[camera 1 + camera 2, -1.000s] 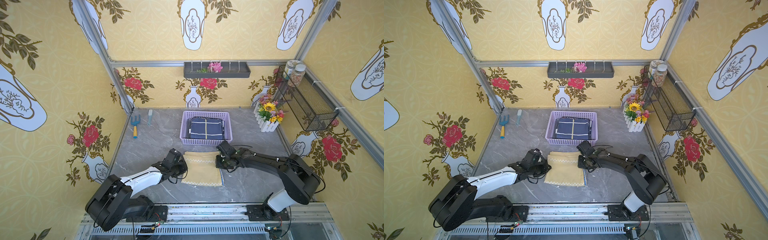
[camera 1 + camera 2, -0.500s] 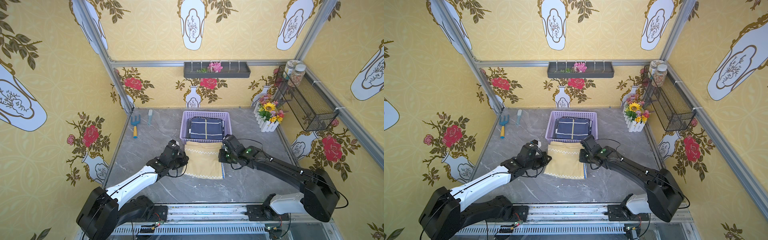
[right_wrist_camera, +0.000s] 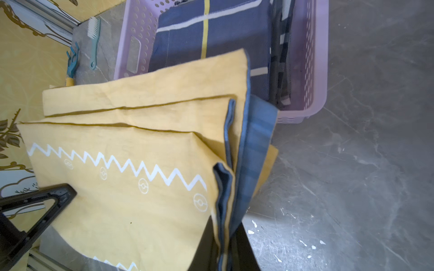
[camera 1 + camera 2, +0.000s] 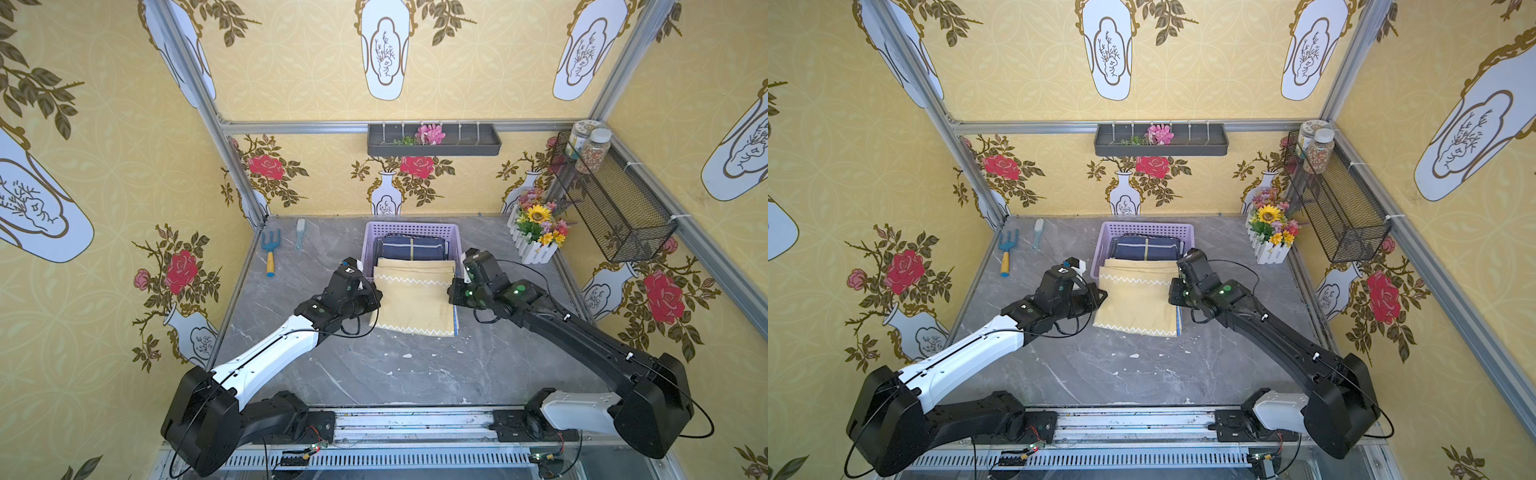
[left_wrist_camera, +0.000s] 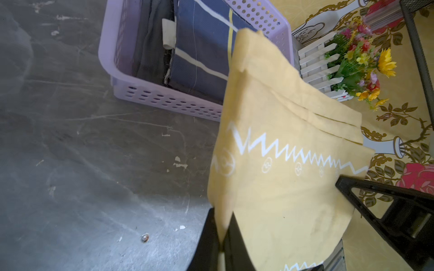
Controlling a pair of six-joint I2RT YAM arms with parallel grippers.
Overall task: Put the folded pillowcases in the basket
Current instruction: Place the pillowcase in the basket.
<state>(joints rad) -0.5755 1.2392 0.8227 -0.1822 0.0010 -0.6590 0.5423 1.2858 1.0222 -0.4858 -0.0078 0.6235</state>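
Grey marbled tabletop (image 4: pixel 374 374) floors a booth papered in yellow with roses and vases. The folded yellow pillowcase (image 4: pixel 415 299), trimmed with white zigzags, is stretched between the two arms in front of the lilac basket (image 4: pixel 411 226). Its far edge reaches over the basket's near rim and the rest spreads over the tabletop on the robot's side of the basket; it is not yet inside. The left end effector (image 5: pixel 222 244) is pinched together on the pillowcase's left edge, and the right end effector (image 3: pixel 226 248) is clamped on its right edge. The wrist views show these grips, and both top views also show the grippers at the pillowcase's side edges. The right wrist view also shows blue layers folded inside the yellow fabric, which in a top view appear only as a thin blue strip (image 4: pixel 456 324) along the right edge, while the left wrist view shows yellow alone. Inside the basket lies a folded navy cloth (image 4: pixel 411 249) with pale and yellow stripes, its near part covered by the pillowcase. To the basket's left a garden fork (image 4: pixel 270 253) and a brush (image 4: pixel 300 232) lie on the tabletop, and to its right stands a white flower box (image 4: pixel 538 232).
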